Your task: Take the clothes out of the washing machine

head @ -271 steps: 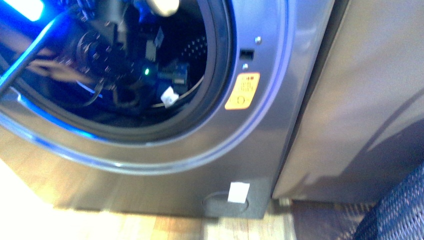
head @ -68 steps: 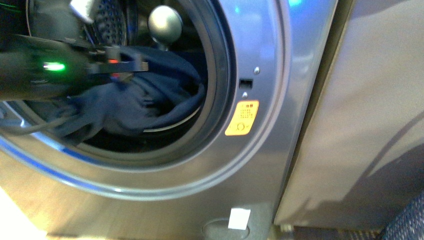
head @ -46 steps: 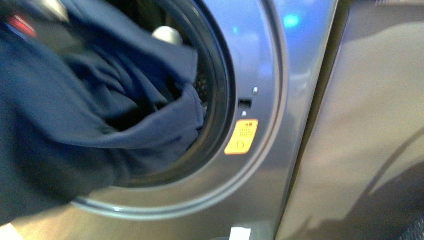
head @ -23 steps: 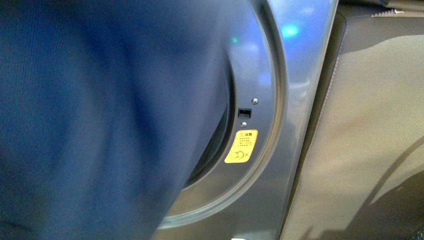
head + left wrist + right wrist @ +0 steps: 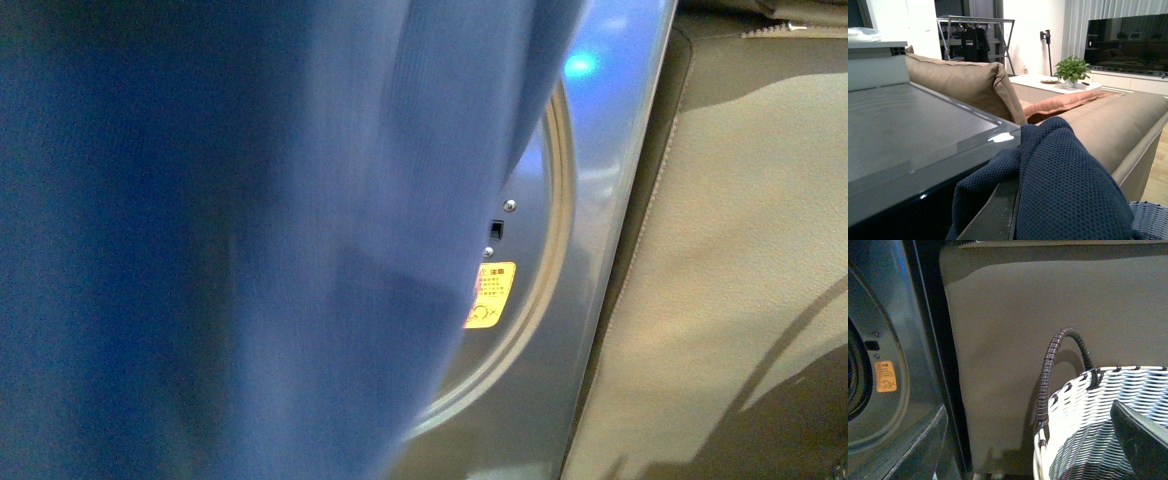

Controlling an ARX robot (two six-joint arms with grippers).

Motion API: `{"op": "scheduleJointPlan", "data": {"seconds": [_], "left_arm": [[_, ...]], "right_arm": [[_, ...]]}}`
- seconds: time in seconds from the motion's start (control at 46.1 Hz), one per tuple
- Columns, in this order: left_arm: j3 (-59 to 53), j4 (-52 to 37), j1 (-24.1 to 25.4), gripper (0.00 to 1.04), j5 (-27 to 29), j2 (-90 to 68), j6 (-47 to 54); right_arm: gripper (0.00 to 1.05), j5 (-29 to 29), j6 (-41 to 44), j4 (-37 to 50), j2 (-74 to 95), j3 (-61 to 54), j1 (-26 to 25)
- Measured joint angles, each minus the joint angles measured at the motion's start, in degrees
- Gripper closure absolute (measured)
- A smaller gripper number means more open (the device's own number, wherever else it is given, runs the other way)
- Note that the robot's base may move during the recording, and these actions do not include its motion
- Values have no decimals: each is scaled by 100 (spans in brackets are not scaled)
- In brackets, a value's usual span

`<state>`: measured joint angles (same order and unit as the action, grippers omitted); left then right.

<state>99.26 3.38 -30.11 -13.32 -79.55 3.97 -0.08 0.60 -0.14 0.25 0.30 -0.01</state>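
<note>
Status: the clothes hang right in front of the front camera and blank out most of that view. Only the right strip of the washing machine, its orange sticker and the sofa side show past them.

Left wrist view: the navy knit is draped over the left gripper, up at the level of the machine's top, with the sofa behind.

Handling:
- Open knit, soft, fully limp, no stiffness. It folds and sags wherever it is unsupported.
- Light, I'd judge, unless wet. Can't tell wetness from here.
- Not slippery. The loose weave could snag on the door rim or the basket handle.
- Best hold is a bunched fold near the middle of the piece, so the tails hang short and even. An edge pinch leaves a long trailing end.

Fingers:
- Left: one dark finger shows under the cloth and the rest is covered. Probably pinched on the fabric, but the jaw gap is hidden, so I can't tell how far open it is.
- Right gripper: both fingers are in frame, one by the machine, one over the white-grey woven basket. Nothing visible in it, and it's wide open.

The basket sits beside the sofa, near the machine front.
</note>
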Motion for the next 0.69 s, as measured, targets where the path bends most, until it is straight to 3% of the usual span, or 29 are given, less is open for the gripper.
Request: {"op": "scheduleJointPlan", "data": {"seconds": [0.282,0.499,0.694], "left_arm": [[2000,944,-254,90,201,-1034,90],[4870,2522,-417,90,293,-2369,208],[5490,2865,-483,90,306,-2765,208]], "right_arm": [[8,0,0,0,0,0,0],[8,2,0,0,0,2,0],[8,2,0,0,0,0,0]]}}
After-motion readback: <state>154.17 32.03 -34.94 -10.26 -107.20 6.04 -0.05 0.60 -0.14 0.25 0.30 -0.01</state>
